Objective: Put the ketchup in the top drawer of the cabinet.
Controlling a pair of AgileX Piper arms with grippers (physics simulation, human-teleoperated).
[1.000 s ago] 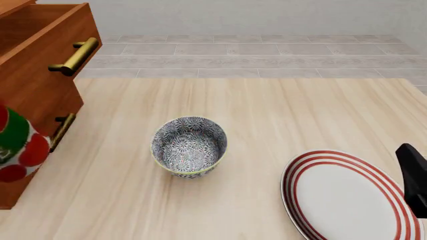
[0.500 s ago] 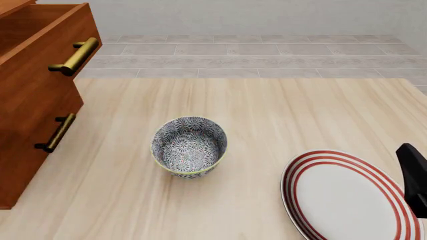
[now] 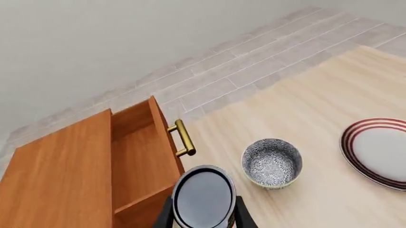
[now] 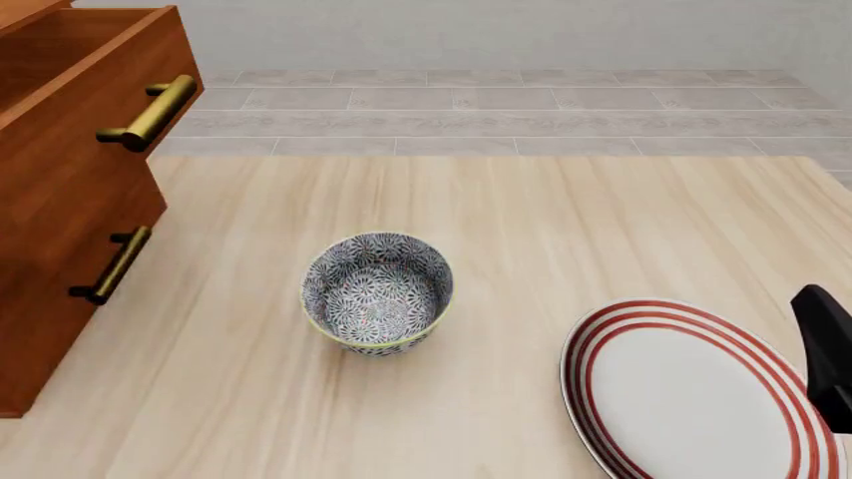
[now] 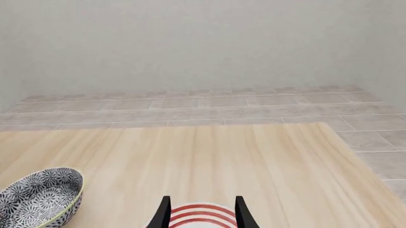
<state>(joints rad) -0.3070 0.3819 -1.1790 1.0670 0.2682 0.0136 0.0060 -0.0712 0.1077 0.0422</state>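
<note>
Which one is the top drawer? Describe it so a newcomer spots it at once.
Start at the cabinet, the reddish-brown wooden chest at the table's left edge in the front view. The top drawer is its uppermost one, pulled open. Its thick, shiny brass handle sets it apart from the lower drawer's thinner, darker handle.

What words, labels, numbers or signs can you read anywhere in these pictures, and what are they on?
None can be read.
The ketchup, held in the left hand, shows only its dark silver-rimmed top; no label is in view.
The bowl, plate and cabinet carry only patterns, stripes or wood grain.
</note>
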